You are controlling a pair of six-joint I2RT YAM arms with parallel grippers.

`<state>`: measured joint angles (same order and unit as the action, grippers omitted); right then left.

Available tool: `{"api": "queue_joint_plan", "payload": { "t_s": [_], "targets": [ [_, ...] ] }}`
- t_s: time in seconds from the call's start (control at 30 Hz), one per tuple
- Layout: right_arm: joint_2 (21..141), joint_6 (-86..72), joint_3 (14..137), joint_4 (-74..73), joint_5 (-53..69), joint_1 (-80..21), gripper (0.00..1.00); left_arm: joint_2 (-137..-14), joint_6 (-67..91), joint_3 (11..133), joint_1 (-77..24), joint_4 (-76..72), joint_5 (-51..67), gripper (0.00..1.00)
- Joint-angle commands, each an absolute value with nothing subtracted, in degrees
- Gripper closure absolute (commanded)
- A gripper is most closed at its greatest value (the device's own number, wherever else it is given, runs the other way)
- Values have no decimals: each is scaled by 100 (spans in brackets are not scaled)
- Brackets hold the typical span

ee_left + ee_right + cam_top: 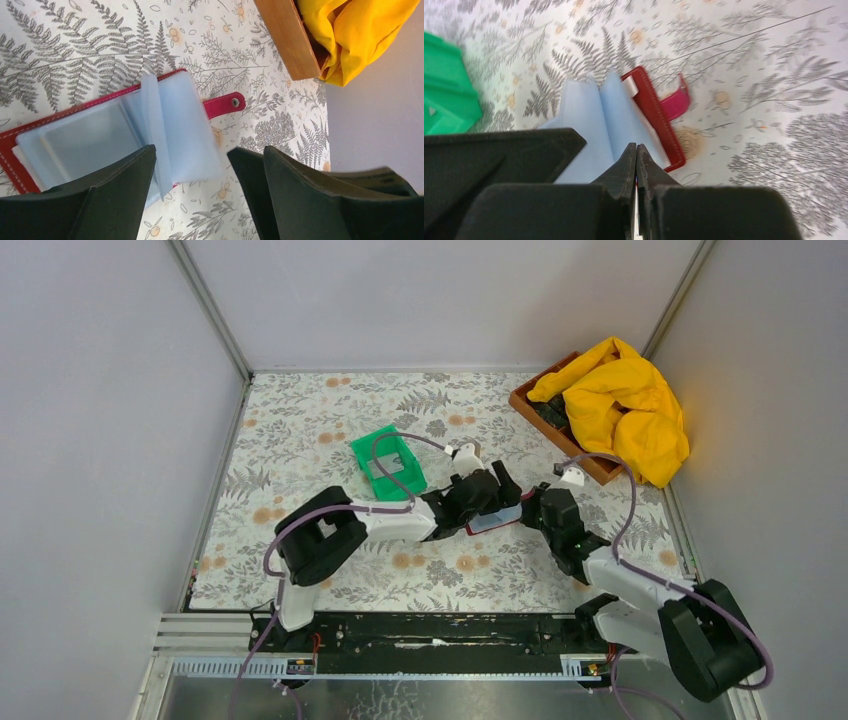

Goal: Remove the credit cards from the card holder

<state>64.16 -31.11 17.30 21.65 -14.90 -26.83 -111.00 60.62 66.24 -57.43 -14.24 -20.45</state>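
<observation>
- The left gripper (195, 160) hangs just above the card holder (115, 135), fingers spread wide.
- The card holder lies open on the table (75, 40) beneath it, pale blue sleeves fanned up.
- The right gripper (636, 150) has its fingertips pressed together at the sleeves' edge. I cannot tell whether they pinch a sleeve.
- The green bin (444, 95) sits well apart, off to the right gripper's left.

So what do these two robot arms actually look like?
The left arm and right arm have white links between chunky black joints. A lilac cable loops along each. Each ends in two matte black, wedge-shaped fingers. Both sit on a black rail.
</observation>
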Motion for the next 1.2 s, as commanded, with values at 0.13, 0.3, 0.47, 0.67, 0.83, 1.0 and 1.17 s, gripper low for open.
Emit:
{"api": "queue_joint_plan", "payload": {
  "t_s": [0.13,0.3,0.47,0.67,0.83,1.0,1.17],
  "targets": [
    [5269,-3349,1203,2333,-2590,-2670,95,-11620,5792,7363,-5633,-1457,-1852,13],
    [5480,-3042,1194,2708,-2093,-2666,94,-11961,5848,7493,-5557,-1710,-1604,13],
    [5700,-2947,1116,3298,-1411,-2666,95,-11915,5706,7407,-5518,-1935,-1475,11],
    [6085,-3090,1410,2669,-2053,-2653,93,-11287,5654,6709,-5426,-2046,-1718,11],
    [6943,-3244,1737,2635,-1664,-2629,87,-10601,5537,6007,-5401,-1797,-1978,11],
    [7608,-3491,2030,2321,-1212,-2620,80,-9830,5630,5017,-5388,-1738,-2295,11],
    [7604,-3752,1881,2439,77,-2632,78,-9116,5673,4284,-5349,-1586,-2587,11]
  ]
}}
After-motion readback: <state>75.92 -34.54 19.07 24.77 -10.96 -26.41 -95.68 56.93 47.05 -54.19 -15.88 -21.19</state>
